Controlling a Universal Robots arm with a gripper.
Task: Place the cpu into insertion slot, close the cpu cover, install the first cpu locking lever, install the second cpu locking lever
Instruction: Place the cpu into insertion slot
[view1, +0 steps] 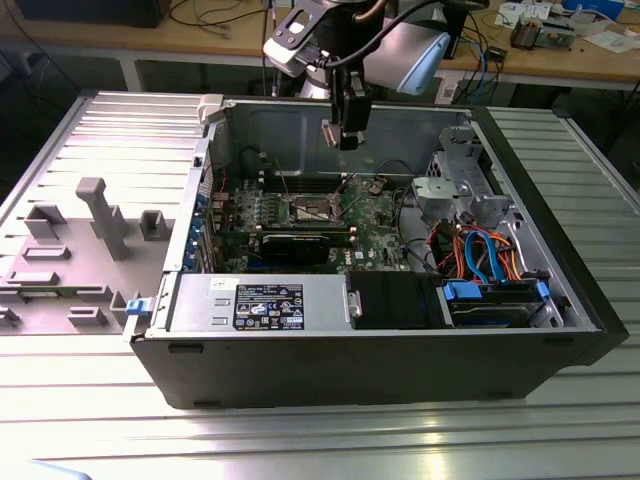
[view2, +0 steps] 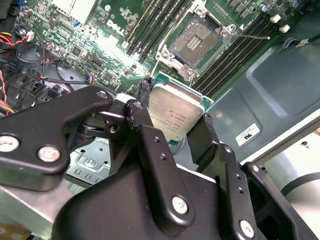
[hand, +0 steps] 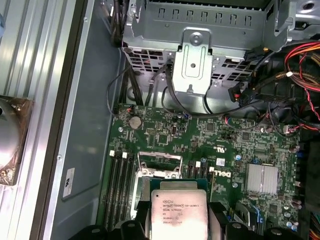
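Inspection found the black two-fingered gripper (view1: 347, 138) positioned above the open black sheet-metal computer case (view1: 400, 370), which lay on its side on a ribbed grey aluminium table (view1: 300, 445). The gripper hung over the rear part of the green circuit board (view1: 375, 215), close to the case's back wall.

In both wrist views the gripper (view2: 176, 107) (hand: 179, 224) was drawn narrow and clamped on the cpu (view2: 175, 116) (hand: 179, 210), a small flat square chip with a silver-grey metal top. The black fingers (view2: 202, 137) pressed against two opposite edges, and the printed metal top faced the cameras.

The cpu was held clear of the board, apart from the insertion slot (view2: 196, 39) (hand: 159, 164), a small square socket with a dark centre and a thin metal rim. The slot's dark contact field lay exposed in the second wrist view. In the first wrist view the chip overlapped the slot's near edge. A thin bare-wire locking lever (view2: 250, 36) stood out from one corner of the slot, reaching across the long narrow black memory slots (view2: 150, 25) beside it.

The cover was raised.

Also noted were a finned silver heat sink (hand: 261, 179) on the board and a perforated grey steel drive cage (hand: 195, 45) beyond it. A grey moulded fixture (view1: 100, 215) stood on the table at the exterior view's left.
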